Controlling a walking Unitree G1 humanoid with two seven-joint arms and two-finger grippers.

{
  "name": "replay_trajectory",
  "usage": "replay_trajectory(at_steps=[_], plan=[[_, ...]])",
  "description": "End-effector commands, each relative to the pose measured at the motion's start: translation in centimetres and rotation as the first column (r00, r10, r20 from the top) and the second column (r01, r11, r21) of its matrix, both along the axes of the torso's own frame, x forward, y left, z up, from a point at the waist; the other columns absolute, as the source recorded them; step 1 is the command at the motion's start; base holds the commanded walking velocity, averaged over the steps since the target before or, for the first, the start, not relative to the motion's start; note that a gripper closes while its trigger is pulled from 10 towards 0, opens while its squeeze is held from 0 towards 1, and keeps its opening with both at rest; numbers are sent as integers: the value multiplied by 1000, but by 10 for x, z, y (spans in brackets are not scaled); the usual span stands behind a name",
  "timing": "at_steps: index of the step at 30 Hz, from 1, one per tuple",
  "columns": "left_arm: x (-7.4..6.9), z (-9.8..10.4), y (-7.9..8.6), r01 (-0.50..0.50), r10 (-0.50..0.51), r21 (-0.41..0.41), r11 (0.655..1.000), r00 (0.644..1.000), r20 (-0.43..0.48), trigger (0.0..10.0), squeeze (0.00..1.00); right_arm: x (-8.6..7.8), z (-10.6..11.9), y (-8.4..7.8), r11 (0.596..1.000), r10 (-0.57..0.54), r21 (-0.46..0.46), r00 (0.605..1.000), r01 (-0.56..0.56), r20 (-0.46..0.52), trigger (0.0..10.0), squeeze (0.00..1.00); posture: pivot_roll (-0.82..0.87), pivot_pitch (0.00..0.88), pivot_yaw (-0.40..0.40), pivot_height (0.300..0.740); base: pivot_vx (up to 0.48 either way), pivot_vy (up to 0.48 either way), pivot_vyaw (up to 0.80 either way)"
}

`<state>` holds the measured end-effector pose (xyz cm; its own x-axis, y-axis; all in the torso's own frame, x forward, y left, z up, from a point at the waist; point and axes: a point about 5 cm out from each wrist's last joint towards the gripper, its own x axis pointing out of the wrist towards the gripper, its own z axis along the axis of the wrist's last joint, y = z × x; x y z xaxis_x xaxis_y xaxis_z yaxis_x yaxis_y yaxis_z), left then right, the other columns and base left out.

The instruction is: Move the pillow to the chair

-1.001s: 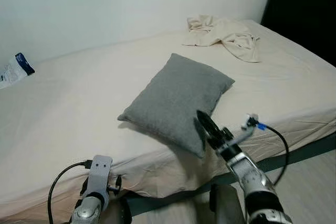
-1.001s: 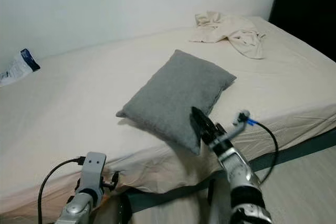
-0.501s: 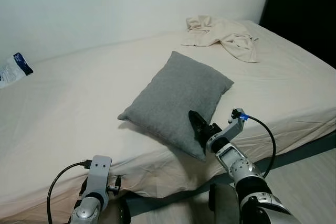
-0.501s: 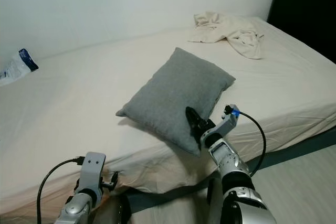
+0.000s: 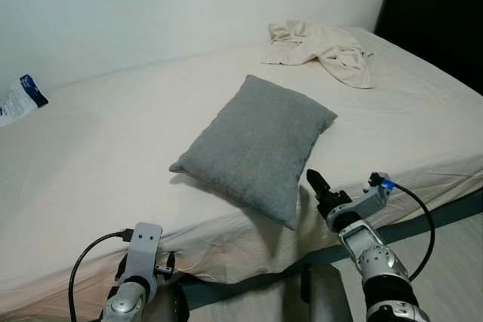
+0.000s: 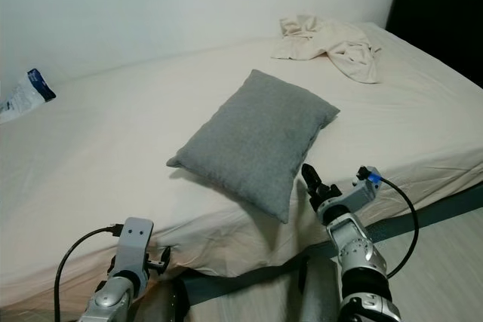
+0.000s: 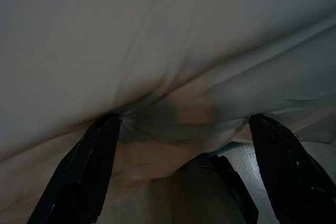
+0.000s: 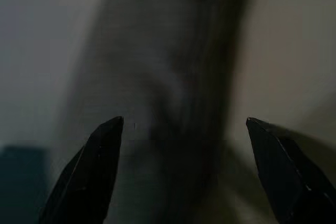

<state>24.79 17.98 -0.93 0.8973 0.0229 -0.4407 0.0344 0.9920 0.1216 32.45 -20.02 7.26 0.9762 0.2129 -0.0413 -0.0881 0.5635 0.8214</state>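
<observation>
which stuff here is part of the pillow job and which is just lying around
Part of the job:
- grey pillow on the bed
- right gripper, open, just off the pillow's near corner

Just lying about:
- crumpled cream cloth at the bed's far corner
- white and blue packet by the wall
- left gripper, idle by the bed's edge

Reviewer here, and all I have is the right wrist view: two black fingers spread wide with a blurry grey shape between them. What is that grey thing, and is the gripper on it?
Observer: It is the grey pillow, lying flat on the bed. The right gripper hovers just beside its near corner, not touching.
Operator: Are the fingers around the corner?
Observer: No. In the head views the gripper sits to the right of the corner, over the bed's edge.
Operator: Where is the left gripper?
Observer: The left gripper is low at the bed's front edge, open, facing the hanging sheet.
Operator: Anything else on the bed?
Observer: A crumpled beige cloth at the far right and a blue-and-white packet at the far left.
</observation>
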Motion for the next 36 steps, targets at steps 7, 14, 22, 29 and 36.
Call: replay_trajectory(at_steps=[7,14,22,29,36], plan=[[1,-1,5,11,-11,14,1000,1000,-28,10000,0,3,4,14,993,109,31,991,-112,74,10000,0,-66,132,100,493,0,0,0],[-2,-2,6,9,-8,18,1000,999,-31,10000,0,8,-9,8,1000,-8,-2,996,8,-88,10000,0,-56,132,98,493,0,0,0],[-3,-1,8,13,-13,25,1000,1000,-27,10000,0,15,9,26,990,68,120,997,-73,47,10000,0,-48,133,100,493,0,0,0],[-3,-1,8,15,-14,26,1000,1000,-26,10000,0,15,-6,58,977,210,46,975,-207,-71,10000,0,-47,137,100,493,0,0,0],[-2,1,7,14,-13,25,1000,1000,-20,10000,0,14,-20,71,982,177,-17,954,-187,-241,10000,0,-46,135,98,493,0,0,0]])
